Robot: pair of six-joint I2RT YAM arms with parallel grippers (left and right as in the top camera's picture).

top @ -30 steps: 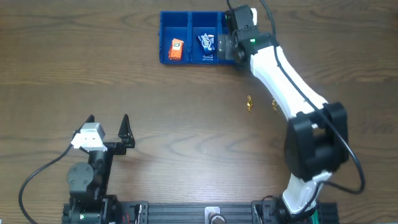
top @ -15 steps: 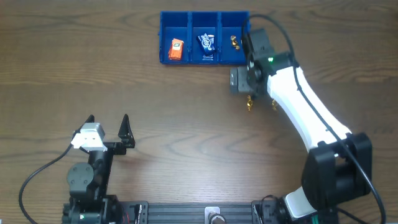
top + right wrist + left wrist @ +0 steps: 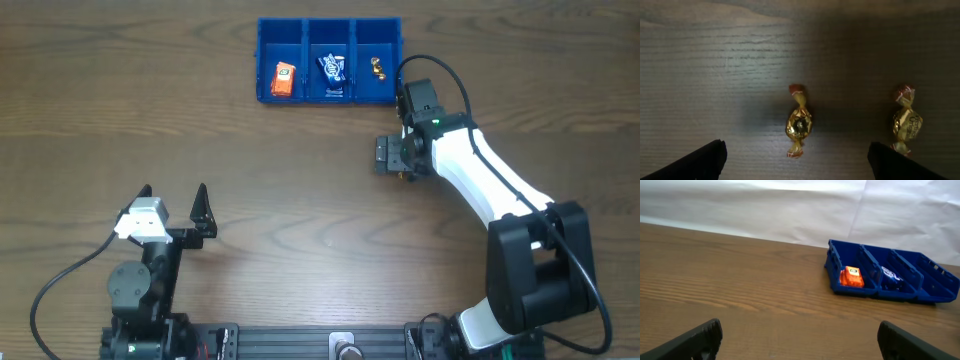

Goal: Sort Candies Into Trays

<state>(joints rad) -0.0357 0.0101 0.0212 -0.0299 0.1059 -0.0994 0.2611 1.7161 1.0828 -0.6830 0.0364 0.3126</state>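
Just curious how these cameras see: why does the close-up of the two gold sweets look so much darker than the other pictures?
Right wrist view: the right gripper hangs above the centre candy, with the outer candy beside it, and probably shades the wood around them. Left wrist view and top view: even light, the blue tray plainly lit.

The top camera looks straight down on the table [image 3: 250,180], arm bases at 6 o'clock, tray [image 3: 330,20] at 12. The left wrist camera sits low, facing level toward that tray, well off. The right wrist camera looks down close over two candies [image 3: 799,122], probably near 3 o'clock from above.
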